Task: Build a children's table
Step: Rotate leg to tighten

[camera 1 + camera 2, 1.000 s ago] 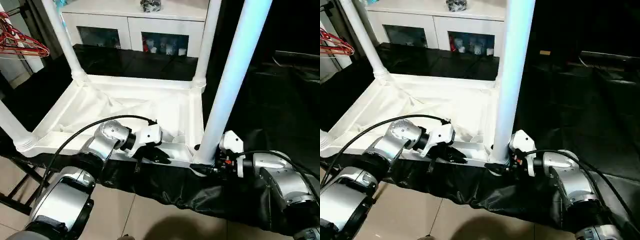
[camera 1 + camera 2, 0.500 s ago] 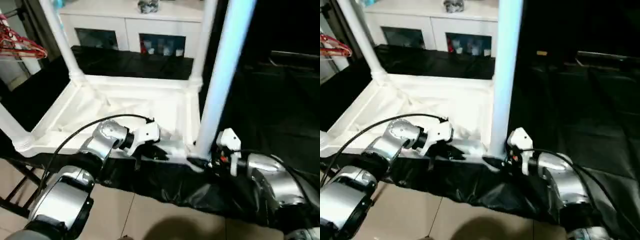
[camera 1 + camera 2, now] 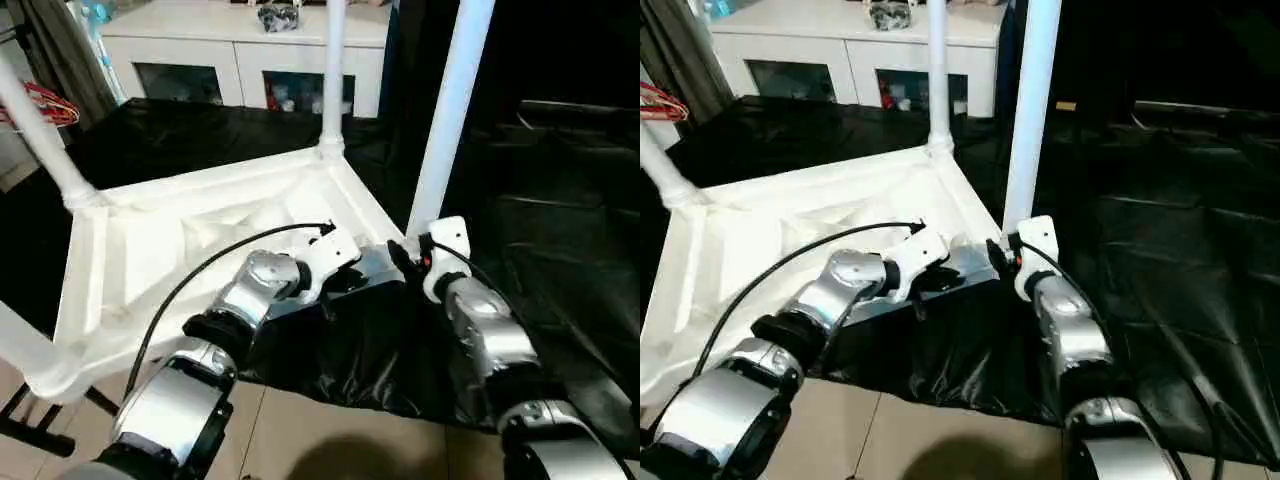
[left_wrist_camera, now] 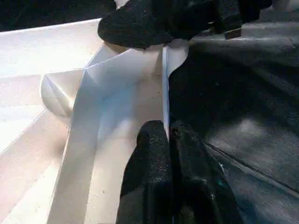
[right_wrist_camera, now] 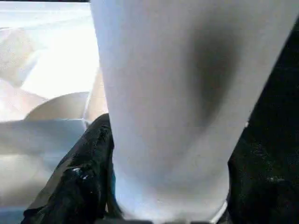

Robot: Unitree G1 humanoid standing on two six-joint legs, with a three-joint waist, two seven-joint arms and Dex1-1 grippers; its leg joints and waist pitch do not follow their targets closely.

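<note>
The children's table lies upside down on black cloth: a white ribbed top (image 3: 150, 250) with legs standing up from its corners. My right gripper (image 3: 408, 256) is shut around the base of the near right leg (image 3: 445, 130), which rises thick and white between its fingers (image 5: 88, 172). Just left of that corner, my left gripper (image 3: 345, 284) is shut on the top's thin near rim (image 4: 164, 93), one finger inside the wall and one outside.
Other legs stand at the far corner (image 3: 333, 80), the left corner (image 3: 40, 140) and the near left corner (image 3: 20, 350). A white cabinet with glass doors (image 3: 240, 60) stands behind, with red hangers (image 3: 40, 105) at left. Black cloth (image 3: 560, 250) spreads right; tiled floor (image 3: 330, 440) lies below.
The table top has swung round: its near right corner moved away from me and its left side came nearer. Both grippers kept their holds and moved with it.
</note>
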